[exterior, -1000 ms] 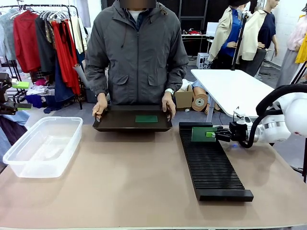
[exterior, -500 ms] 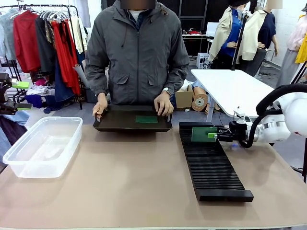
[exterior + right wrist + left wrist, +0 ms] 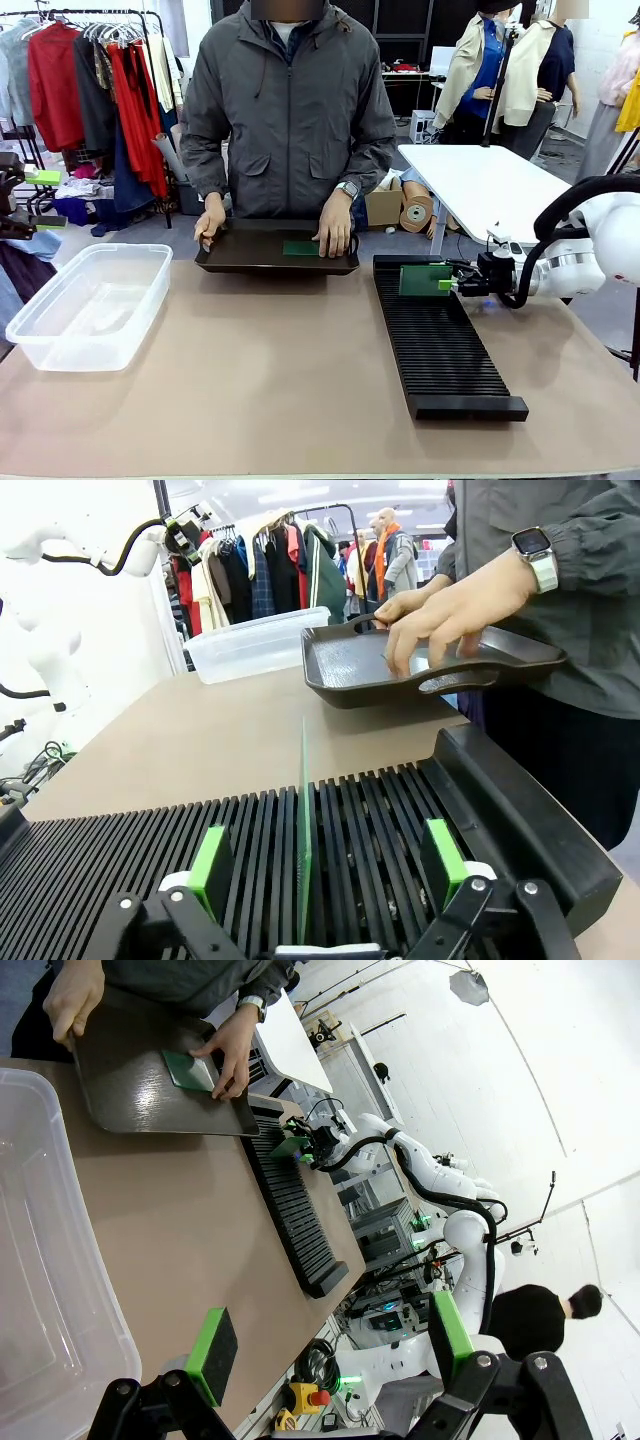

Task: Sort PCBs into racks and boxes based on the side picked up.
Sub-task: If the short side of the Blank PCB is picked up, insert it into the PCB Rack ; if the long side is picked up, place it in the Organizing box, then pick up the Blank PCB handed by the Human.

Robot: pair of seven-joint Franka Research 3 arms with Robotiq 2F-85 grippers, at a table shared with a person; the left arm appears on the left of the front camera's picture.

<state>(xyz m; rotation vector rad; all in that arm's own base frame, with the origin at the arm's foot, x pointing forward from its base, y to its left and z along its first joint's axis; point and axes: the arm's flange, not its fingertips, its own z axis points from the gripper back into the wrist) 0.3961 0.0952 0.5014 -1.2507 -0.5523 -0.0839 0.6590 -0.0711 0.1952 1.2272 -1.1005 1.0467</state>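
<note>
Freed since a second ago, the PCB (image 3: 425,279) stands upright in the rack's (image 3: 440,350) far slot; our right hand (image 3: 448,284) is spread wide either side. We judge the next board (image 3: 298,248), flat on the tray (image 3: 240,262) (under the person's fingers (image 3: 328,247)), lies to its left, long axis across the counter (image 3: 250,380); our left hand (image 3: 325,1345), open, seems farther.

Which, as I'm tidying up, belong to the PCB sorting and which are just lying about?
Job: slotted PCB, tray PCB, rack, clear tub, black tray.
Lying about: clothes rail, white table, cardboard box.
</note>
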